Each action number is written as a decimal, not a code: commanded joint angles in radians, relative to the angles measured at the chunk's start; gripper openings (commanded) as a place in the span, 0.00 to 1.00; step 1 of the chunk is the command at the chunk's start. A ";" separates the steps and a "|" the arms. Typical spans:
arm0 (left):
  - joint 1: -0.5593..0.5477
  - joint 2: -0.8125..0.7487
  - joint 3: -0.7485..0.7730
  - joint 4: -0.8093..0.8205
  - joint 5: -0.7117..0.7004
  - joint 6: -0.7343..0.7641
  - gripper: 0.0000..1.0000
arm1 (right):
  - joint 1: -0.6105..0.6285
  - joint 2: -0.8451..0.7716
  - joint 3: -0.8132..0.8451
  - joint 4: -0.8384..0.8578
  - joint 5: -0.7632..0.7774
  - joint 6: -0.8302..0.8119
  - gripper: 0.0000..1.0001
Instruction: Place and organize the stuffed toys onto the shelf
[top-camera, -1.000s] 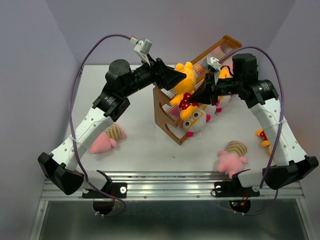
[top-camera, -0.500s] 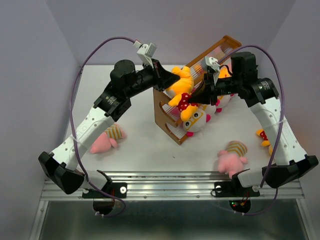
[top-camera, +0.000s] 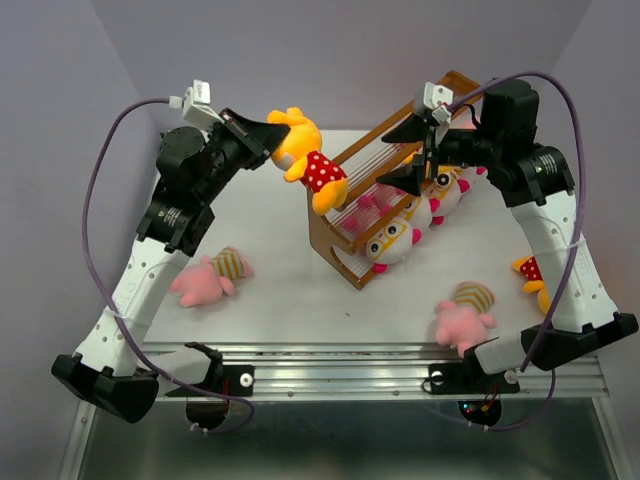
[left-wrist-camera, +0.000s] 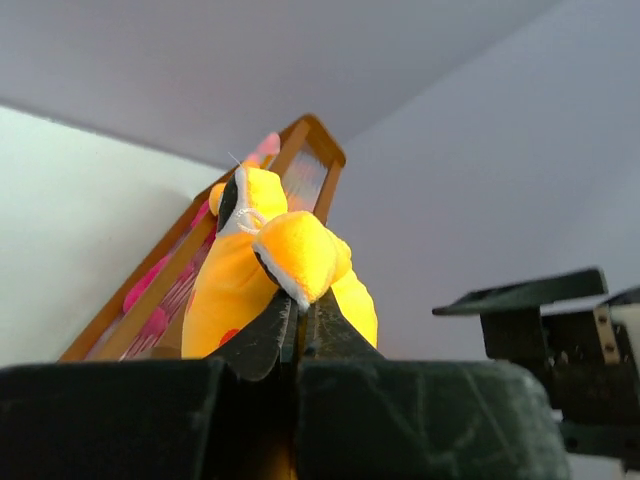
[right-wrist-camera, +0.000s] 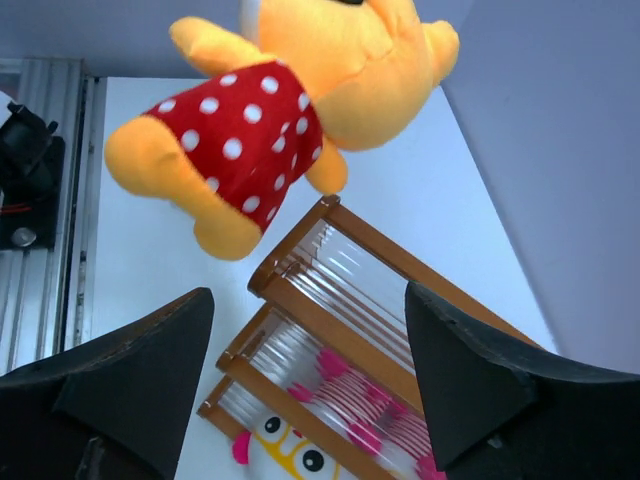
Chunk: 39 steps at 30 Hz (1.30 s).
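the left claw (top-camera: 268, 131) is pinched shut on a yellow plush toy (top-camera: 305, 158), its two fingertips (left-wrist-camera: 268, 338) closed on a rounded yellow limb or ear at the toy's upper end; the left wrist view does not show which

the toy wears red clothing with white polka dots and hangs from that claw, lifted off the white surface (top-camera: 285, 290), with its head next to the claw and its legs pointing toward the shelf (top-camera: 322, 232)

the right wrist view shows a gap between the toy's feet and the shelf's top corner

the right claw (top-camera: 405, 157) stands wide open with nothing between its fingers, poised over the shelf's upper tier and facing the hanging toy

the shelf is an orange-brown wooden rack with two tiers of thin rods and curved side panels, and it stands diagonally on the surface, running from the middle toward the far right

a row of white-faced plush toys (top-camera: 392, 240) with orange glasses and pink ears lies on its lower tier, partly visible through the rods

on the surface, well apart from the shelf, one pink plush toy (top-camera: 210, 278) in a striped shirt lies beside the left arm, and a second pink toy (top-camera: 463, 315) lies near the right arm's base

another yellow toy (top-camera: 528, 275) shows at the right edge, partly hidden behind the right arm
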 joint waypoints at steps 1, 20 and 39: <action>0.053 -0.030 0.010 -0.022 -0.106 -0.253 0.00 | 0.004 -0.065 -0.036 0.118 0.009 -0.111 0.88; 0.056 0.030 0.053 -0.152 -0.099 -0.592 0.00 | 0.491 0.000 -0.221 0.518 0.829 -0.233 0.92; 0.059 -0.016 -0.028 -0.087 -0.077 -0.586 0.00 | 0.491 0.042 -0.221 0.590 0.972 -0.201 0.49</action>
